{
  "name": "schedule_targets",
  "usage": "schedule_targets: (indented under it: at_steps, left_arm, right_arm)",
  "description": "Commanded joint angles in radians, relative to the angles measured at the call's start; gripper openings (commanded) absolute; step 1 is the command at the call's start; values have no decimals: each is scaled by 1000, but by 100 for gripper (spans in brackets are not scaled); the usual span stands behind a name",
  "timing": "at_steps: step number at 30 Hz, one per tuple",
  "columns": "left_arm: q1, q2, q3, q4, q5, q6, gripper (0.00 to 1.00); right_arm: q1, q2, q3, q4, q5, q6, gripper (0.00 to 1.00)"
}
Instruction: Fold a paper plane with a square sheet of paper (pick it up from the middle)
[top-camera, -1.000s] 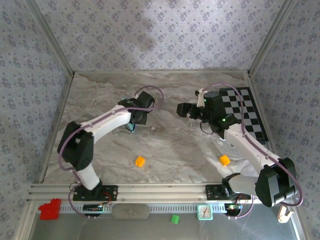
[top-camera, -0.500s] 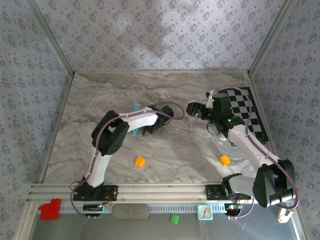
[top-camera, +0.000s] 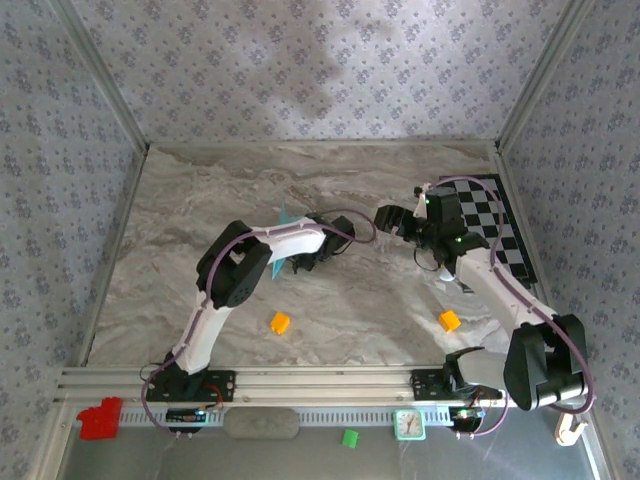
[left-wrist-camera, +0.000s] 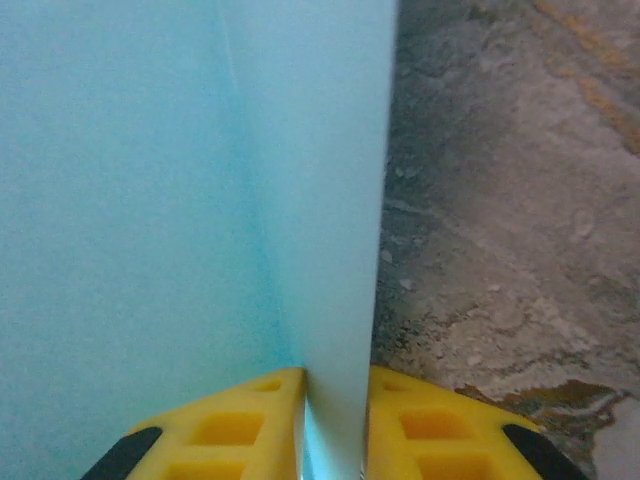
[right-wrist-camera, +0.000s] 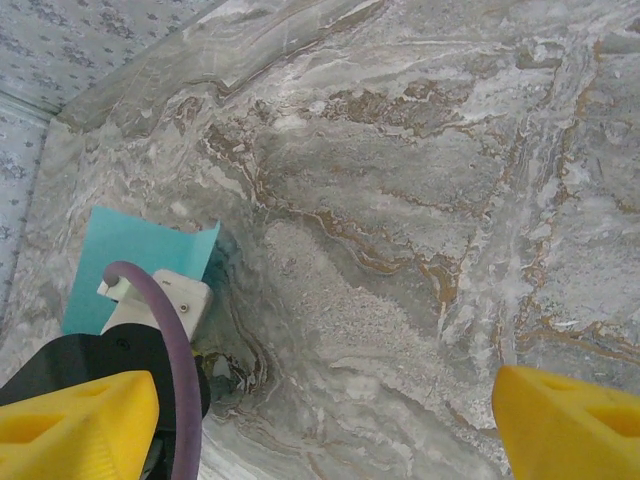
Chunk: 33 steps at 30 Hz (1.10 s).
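Near the middle of the marble-patterned desk (top-camera: 180, 260), the left gripper (left-wrist-camera: 335, 425) pinches the thin teal-blue paper sheet (left-wrist-camera: 180, 200) between nearly closed jaws, holding it upright, seemingly presenting it for folding, while the right gripper (right-wrist-camera: 320, 420) waits nearby, wide open and empty.

Bench (top-camera: 180, 290): grey-brown marbled surface, veined, rumpled toward far edge. Three walls (top-camera: 300, 60) enclose it: pale lilac paper, small repeating floral print. Metal corner posts (top-camera: 100, 80) slant up at far left and far right. Aluminium rail (top-camera: 320, 380) runs along near edge; grey strip below it. Light even, soft; faint shadow patch on far wall above centre. Checkered board (top-camera: 495, 215) lies flat at far right of bench.
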<state>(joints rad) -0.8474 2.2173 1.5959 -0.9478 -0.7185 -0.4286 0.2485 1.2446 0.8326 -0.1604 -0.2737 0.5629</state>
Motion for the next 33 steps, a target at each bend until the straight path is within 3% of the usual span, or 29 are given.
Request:
schedule_targets:
  at_steps: [1, 5, 9, 17, 23, 27, 33]
  left_arm:
    - [-26, 13, 42, -36, 18, -36, 23]
    - [-38, 13, 68, -63, 23, -69, 25]
    - [-54, -17, 66, -56, 98, -107, 30]
    - [-94, -177, -55, 90, 420, -214, 39]
    - [-87, -341, -177, 221, 608, -215, 42]
    - [-27, -424, -259, 291, 678, -215, 43]
    - [155, -472, -384, 396, 745, -195, 48]
  right_arm:
    - [-10, 8, 0, 10, -13, 30, 88]
    - [-16, 10, 2, 9, -18, 42, 87]
    - [-28, 0, -2, -2, -6, 55, 86]
    - [-73, -29, -28, -2, 12, 98, 86]
    - [-77, -10, -30, 7, -4, 113, 86]
    - [-74, 6, -33, 22, -19, 129, 86]
    - [-59, 29, -31, 37, -37, 140, 85]
